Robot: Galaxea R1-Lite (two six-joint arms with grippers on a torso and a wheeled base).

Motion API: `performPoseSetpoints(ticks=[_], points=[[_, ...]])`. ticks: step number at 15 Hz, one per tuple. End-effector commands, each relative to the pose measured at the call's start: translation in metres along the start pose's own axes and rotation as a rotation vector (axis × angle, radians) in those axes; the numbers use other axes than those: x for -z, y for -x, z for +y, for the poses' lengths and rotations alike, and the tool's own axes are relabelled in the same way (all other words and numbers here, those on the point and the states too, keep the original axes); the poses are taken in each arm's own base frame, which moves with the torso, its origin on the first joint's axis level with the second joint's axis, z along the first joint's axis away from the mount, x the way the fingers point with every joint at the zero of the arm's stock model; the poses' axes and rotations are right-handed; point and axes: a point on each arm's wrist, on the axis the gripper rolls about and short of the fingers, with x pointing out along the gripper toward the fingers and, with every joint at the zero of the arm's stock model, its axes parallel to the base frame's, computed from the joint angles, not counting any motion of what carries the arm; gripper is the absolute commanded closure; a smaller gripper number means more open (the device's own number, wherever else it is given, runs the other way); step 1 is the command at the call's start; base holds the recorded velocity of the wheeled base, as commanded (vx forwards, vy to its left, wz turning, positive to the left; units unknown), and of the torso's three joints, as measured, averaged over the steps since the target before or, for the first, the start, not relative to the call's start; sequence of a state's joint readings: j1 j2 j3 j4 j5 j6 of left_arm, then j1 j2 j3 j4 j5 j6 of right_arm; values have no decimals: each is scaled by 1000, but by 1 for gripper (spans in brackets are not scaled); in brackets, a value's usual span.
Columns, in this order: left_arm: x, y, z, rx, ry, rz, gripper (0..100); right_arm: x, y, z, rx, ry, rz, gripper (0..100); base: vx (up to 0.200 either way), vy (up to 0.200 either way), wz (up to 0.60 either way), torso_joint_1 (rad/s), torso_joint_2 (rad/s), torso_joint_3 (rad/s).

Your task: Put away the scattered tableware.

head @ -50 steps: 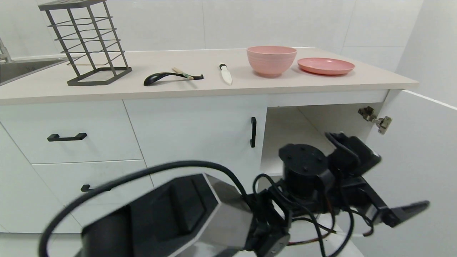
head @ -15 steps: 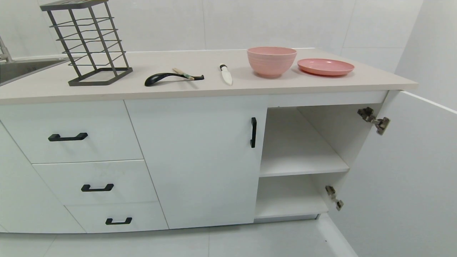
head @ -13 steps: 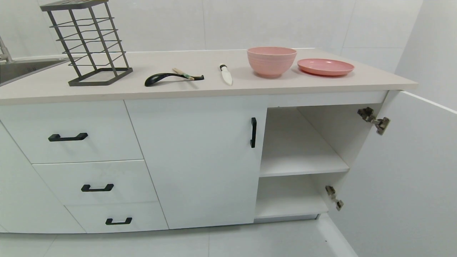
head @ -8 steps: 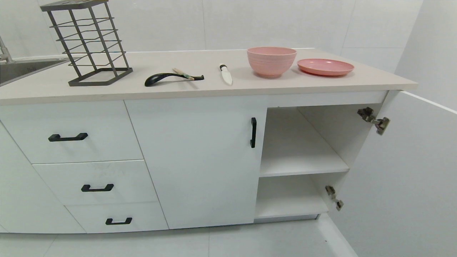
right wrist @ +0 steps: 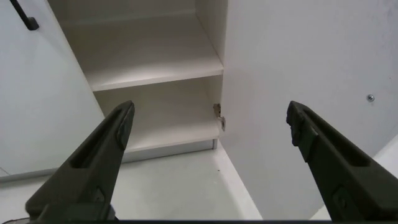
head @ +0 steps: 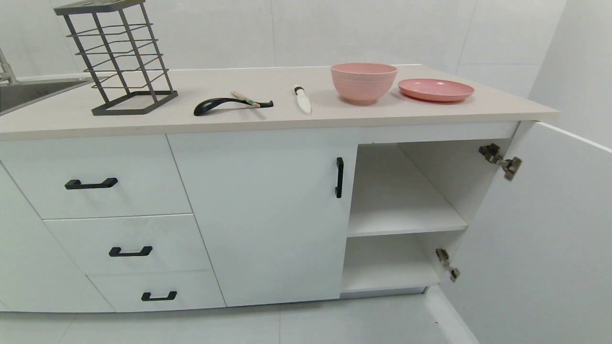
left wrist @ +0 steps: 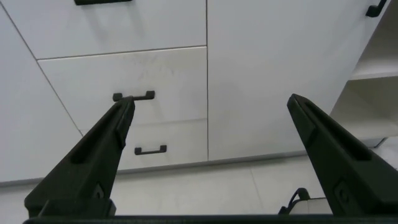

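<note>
Beige countertop (head: 267,119) runs across the upper half of the head view, white tiled wall (head: 363,28) behind it and pale floor (head: 306,325) along the bottom; sink (head: 28,91) sits at the far upper left, with a dark wire rack (head: 119,57) just beside it. Mid-counter there's a black spoon (head: 220,104) with a wooden-handled utensil (head: 245,99) crossing its handle; a small white knife (head: 302,100) lies a bit to the right; pink bowl (head: 364,81) and pink plate (head: 436,89) sit near each other at upper right. Lower left are three drawers (head: 110,229) with black handles; at right the cabinet door (head: 540,229) hangs wide open, showing two shelves (head: 401,210). Left gripper (left wrist: 209,102) faces the drawers, jaws spread wide; right gripper (right wrist: 209,107) faces the open cabinet, spread just as wide.
</note>
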State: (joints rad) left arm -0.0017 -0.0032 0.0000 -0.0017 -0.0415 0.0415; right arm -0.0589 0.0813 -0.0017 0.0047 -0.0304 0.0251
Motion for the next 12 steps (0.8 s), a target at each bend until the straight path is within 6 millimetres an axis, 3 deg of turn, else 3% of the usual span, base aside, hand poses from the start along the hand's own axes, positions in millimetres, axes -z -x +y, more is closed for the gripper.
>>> performPoseSetpoints(ticks=[1, 5, 11, 12], points=[[0, 0, 0, 0, 9, 3, 0, 0, 0, 0, -3, 2, 3, 0, 0, 0, 0, 0, 0, 0], [0, 0, 0, -18, 19, 5, 0, 0, 0, 0, -3, 2, 3, 0, 0, 0, 0, 0, 0, 0], [0, 0, 0, -20, 23, 5, 0, 0, 0, 0, -3, 2, 3, 0, 0, -200, 0, 1, 1, 2], [0, 0, 0, -20, 22, 6, 0, 0, 0, 0, -3, 2, 3, 0, 0, 0, 0, 0, 0, 0]])
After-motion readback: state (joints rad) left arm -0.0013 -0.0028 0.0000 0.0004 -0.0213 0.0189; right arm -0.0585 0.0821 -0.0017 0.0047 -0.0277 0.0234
